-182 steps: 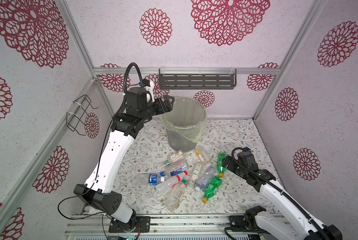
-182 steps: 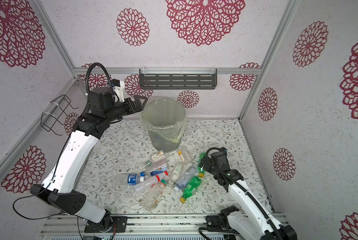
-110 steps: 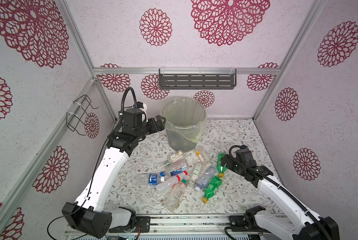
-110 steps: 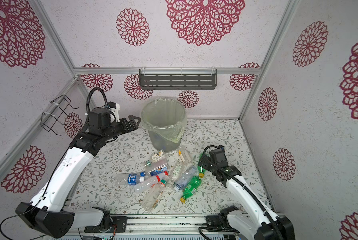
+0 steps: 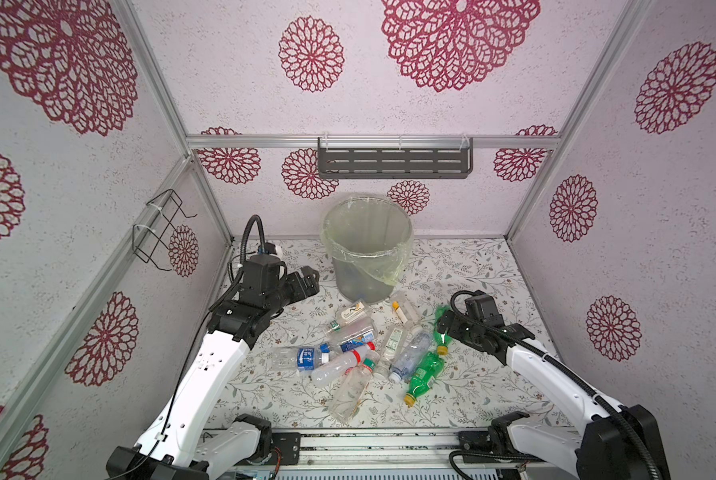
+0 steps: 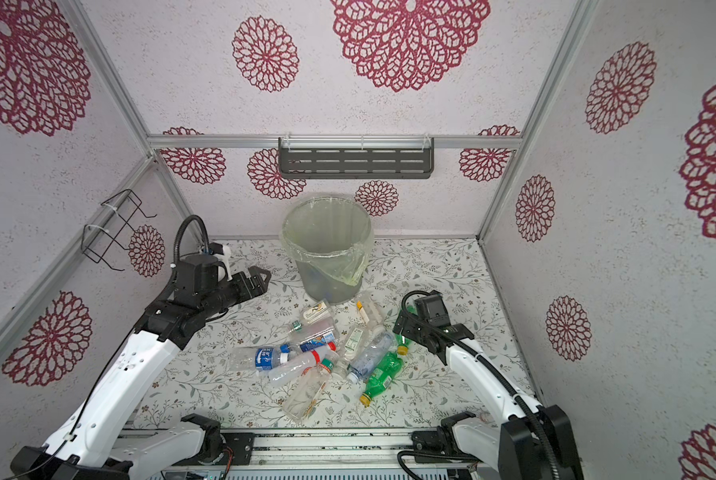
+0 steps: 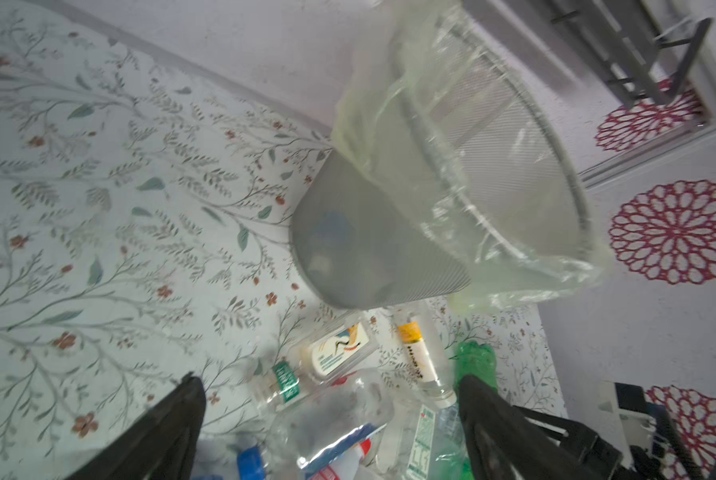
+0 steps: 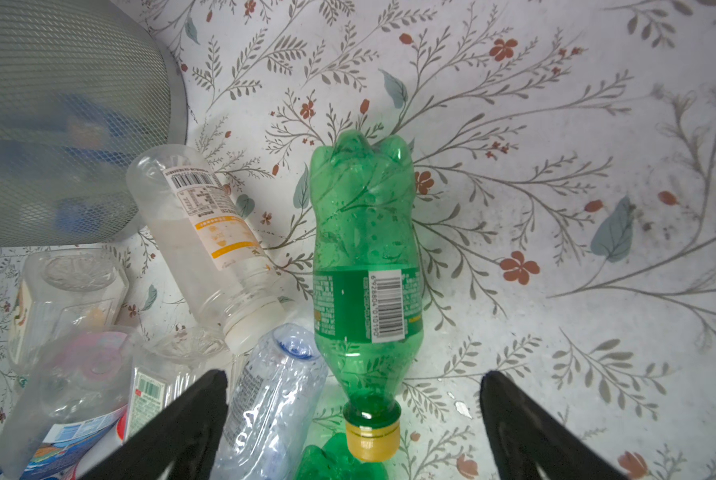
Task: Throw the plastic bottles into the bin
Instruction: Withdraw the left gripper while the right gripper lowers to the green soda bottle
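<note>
The bin (image 5: pixel 360 278) is a round grey wastebasket with a yellowish bag over its rim, standing at the back middle in both top views. In front of it several plastic bottles (image 5: pixel 348 357) lie in a heap, mostly clear, two of them green. My right gripper (image 8: pixel 354 374) is open, low over one lying green bottle (image 8: pixel 364 257); its fingers stand on either side of the neck and yellow cap (image 8: pixel 373 436) without touching. My left gripper (image 5: pixel 308 279) hangs open and empty, left of the bin and above the heap's far edge. In the left wrist view the bin (image 7: pixel 369 232) and bottles (image 7: pixel 339 349) show.
A dark slotted shelf (image 5: pixel 393 163) hangs on the back wall above the bin. A black wire rack (image 5: pixel 161 226) sticks out from the left wall. Patterned walls close in three sides. Bare floral table (image 5: pixel 464 266) lies to the right of the bin.
My left arm has come down from the bin's rim and drawn back to the left, still open. My right gripper has edged closer over the green bottle.
</note>
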Controlling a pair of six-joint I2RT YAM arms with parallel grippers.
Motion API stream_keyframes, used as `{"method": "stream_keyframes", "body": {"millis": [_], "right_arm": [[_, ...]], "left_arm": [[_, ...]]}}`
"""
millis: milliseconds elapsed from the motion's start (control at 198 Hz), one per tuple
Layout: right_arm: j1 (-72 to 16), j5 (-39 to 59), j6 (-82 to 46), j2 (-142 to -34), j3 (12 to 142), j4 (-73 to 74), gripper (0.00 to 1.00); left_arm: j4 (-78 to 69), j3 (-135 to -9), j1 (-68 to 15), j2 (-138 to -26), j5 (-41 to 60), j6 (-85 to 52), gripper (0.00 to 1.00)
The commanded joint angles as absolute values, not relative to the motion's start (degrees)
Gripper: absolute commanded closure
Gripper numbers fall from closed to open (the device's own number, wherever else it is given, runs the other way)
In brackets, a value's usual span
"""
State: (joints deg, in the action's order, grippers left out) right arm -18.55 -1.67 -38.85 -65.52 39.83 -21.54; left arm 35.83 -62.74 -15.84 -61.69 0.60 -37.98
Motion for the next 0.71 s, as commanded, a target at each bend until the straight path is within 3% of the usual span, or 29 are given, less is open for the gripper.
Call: {"method": "stream_keyframes", "body": {"millis": [0, 702], "right_arm": [[-18.0, -1.6, -37.8, -66.0, 41.1, -19.9, 0.03], [-17.2, 0.5, -36.5, -70.9, 41.4, -17.1, 0.09]], "left_arm": [[36.9, -60.6, -14.3, -59.9, -3.2, -40.2, 0.03], [36.2, -51.2, -8.9, -57.5, -2.3, -42.8, 0.03]]}}
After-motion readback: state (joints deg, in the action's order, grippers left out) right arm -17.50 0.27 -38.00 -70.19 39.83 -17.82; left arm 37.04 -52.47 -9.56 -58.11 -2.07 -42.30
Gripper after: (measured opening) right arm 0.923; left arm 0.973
